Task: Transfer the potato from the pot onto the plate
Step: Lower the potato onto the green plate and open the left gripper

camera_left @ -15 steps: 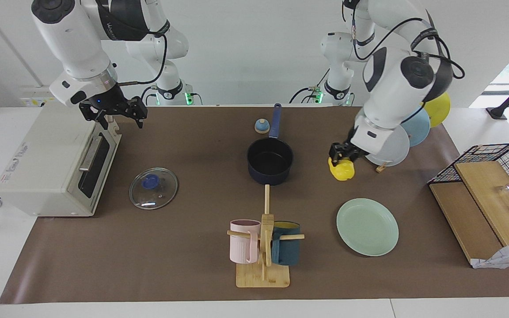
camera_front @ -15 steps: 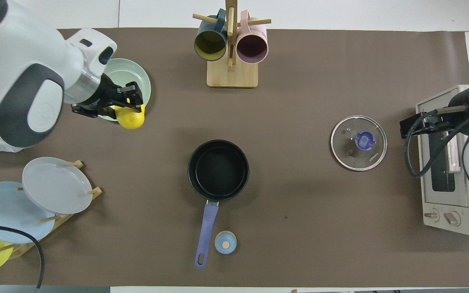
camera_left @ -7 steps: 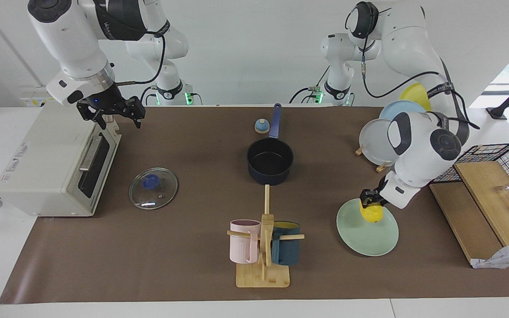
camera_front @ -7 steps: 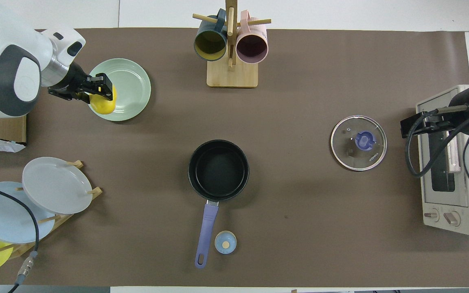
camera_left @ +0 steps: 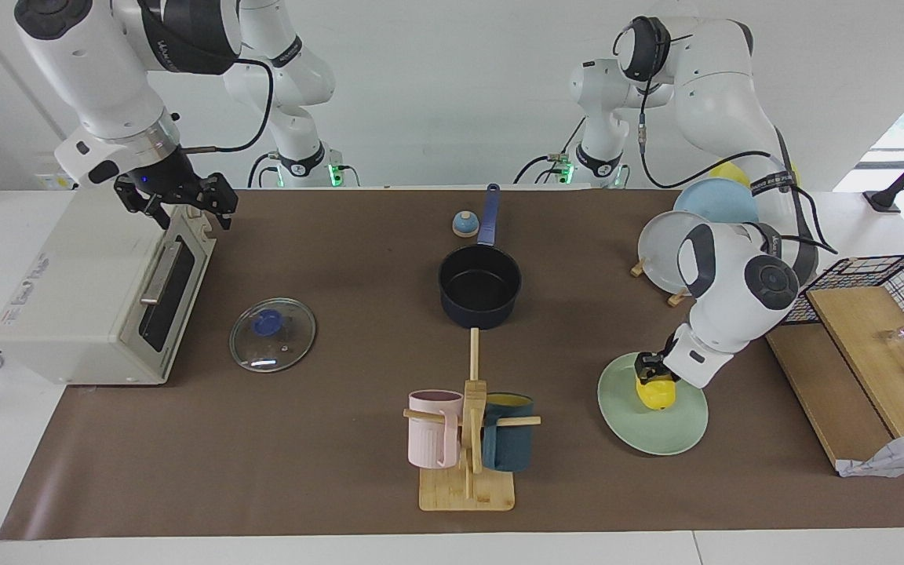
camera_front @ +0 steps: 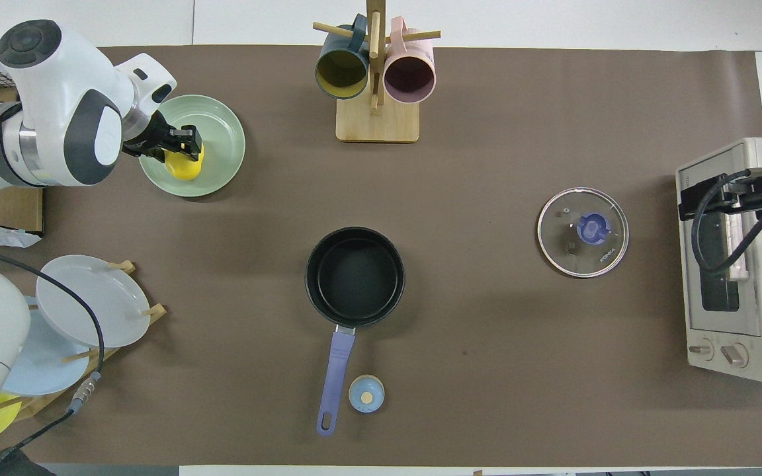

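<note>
The yellow potato is held by my left gripper low over the mint-green plate, at or just above its surface. The fingers are shut on the potato. The navy pot stands empty mid-table, its blue handle pointing toward the robots. My right gripper hangs over the toaster oven's top edge, away from the task's things.
A toaster oven is at the right arm's end. A glass lid lies beside it. A mug rack stands farther out. A plate rack and a wire basket are at the left arm's end.
My left gripper carried the potato from beside the plate rack out over the mint-green plate and lowered it. My right gripper drifted slightly toward the toaster oven.
</note>
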